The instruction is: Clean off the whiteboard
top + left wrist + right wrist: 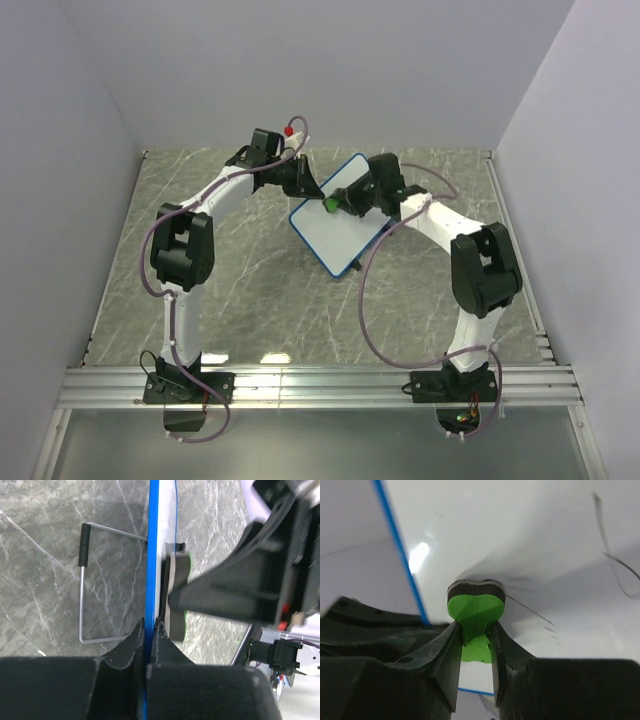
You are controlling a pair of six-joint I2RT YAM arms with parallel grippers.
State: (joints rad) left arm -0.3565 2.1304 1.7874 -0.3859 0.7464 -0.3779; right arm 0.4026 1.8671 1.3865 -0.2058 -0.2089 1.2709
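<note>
Two grippers share one board. My left gripper (pixel 306 190) is clamped narrow on the blue frame (pixel 152 540) of the whiteboard (pixel 340 230), along its raised edge. My right gripper (pixel 335 203) pinches the green eraser (pixel 329 204), felt side against the white face just ahead of its fingertips. From above, the board stands tilted, facing the right arm, its long axis running near-left to far-right. Left wrist shows it edge-on, with a wire stand (pixel 81 605) behind. Only right wrist shows dark strokes (pixel 610 555) right of the eraser.
</note>
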